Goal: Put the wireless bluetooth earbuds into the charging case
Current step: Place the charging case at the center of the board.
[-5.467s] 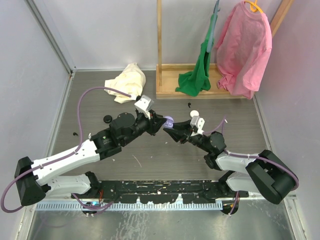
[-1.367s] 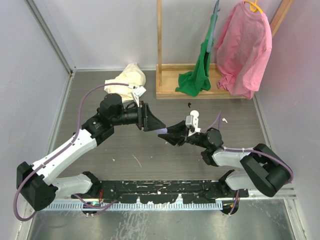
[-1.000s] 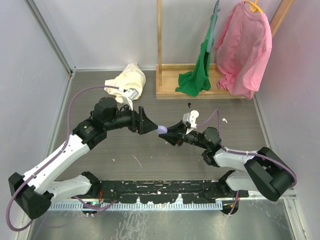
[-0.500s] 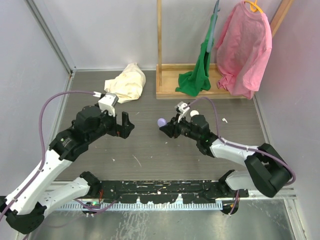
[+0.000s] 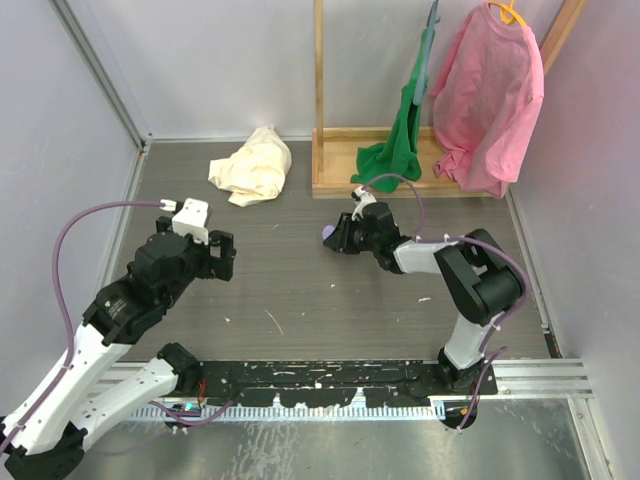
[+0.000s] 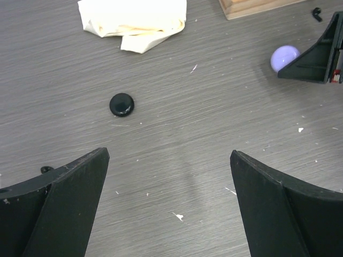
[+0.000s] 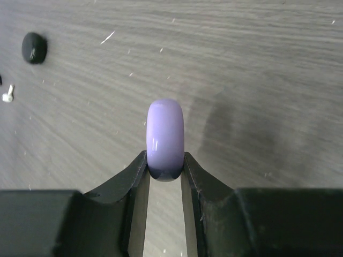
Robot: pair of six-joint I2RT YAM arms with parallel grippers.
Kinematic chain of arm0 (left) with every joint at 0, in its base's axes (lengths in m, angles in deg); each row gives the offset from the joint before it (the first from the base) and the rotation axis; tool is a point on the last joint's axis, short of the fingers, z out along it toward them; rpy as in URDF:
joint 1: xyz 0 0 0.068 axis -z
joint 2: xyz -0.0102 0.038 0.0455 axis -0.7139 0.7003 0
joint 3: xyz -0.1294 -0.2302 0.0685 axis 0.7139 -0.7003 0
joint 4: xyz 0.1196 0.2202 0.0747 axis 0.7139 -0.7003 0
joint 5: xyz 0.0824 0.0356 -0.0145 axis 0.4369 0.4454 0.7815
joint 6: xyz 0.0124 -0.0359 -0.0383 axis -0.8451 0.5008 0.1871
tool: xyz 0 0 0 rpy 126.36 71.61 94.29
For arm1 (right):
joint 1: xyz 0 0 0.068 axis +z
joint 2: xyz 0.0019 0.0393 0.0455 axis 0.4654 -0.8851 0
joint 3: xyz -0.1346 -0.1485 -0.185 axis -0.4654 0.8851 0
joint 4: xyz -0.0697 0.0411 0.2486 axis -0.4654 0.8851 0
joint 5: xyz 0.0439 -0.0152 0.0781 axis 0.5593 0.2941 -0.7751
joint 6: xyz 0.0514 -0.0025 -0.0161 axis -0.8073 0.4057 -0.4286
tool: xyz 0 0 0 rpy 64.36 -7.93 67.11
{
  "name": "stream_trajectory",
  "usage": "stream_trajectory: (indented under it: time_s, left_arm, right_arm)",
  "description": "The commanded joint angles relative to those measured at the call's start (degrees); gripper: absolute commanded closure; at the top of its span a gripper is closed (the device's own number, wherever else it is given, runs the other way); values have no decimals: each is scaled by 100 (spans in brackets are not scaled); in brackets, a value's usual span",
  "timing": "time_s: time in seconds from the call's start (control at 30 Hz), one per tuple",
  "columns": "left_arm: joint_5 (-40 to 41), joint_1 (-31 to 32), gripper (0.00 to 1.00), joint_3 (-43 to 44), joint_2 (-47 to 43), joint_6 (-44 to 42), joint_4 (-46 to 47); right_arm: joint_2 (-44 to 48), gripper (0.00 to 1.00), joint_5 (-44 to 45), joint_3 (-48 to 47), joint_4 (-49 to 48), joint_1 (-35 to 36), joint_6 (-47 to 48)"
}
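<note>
Glossy, smooth lilac plastic oval charging case [image 7: 165, 136]; matt grey wood-grain tabletop [image 6: 177, 107]; soft crumpled cream cloth [image 6: 134, 21].

Wide-open left pincer [image 6: 169, 155], black disc [image 6: 122, 104], cream cloth [image 6: 134, 21], lilac charging case [image 6: 284, 58]

The charging case [image 7: 165, 136] is lilac, the cloth [image 6: 134, 21] cream (disc [image 6: 121, 104] black).

A crumpled cream cloth [image 5: 252, 166] lies at 11 o'clock on the grey tabletop [image 5: 300, 290]. At 1 o'clock stands a wooden rack [image 5: 319, 90], with a green garment [image 5: 395, 155] hanging down to its base and a pink shirt [image 5: 490, 100] at 2 o'clock. A small black disc [image 6: 121, 104], perhaps a cap, sits around 7 o'clock of the cloth.
</note>
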Motion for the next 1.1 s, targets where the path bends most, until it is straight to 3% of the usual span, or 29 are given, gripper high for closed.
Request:
stream_trajectory:
  time_s: [0.0,0.33,0.73,1.07]
  left_arm:
    - [282,-92,2,-74,-72,-157,302]
    - [187,-243,2,-173,-274,-115,333]
    - [5,-455,2,-189,-321,-48,333]
    - [-106,-570,2,-201,-255,-8,364]
  right_arm:
    - [-577,96,-177,-693,-107,-165,-649]
    - [-1275,83,-186,-1257,460,-255,-953]
    - [-1028,50,144,-1217,1095,-310,-799]
    - [-405,39,543,-963,1423,-309,-535]
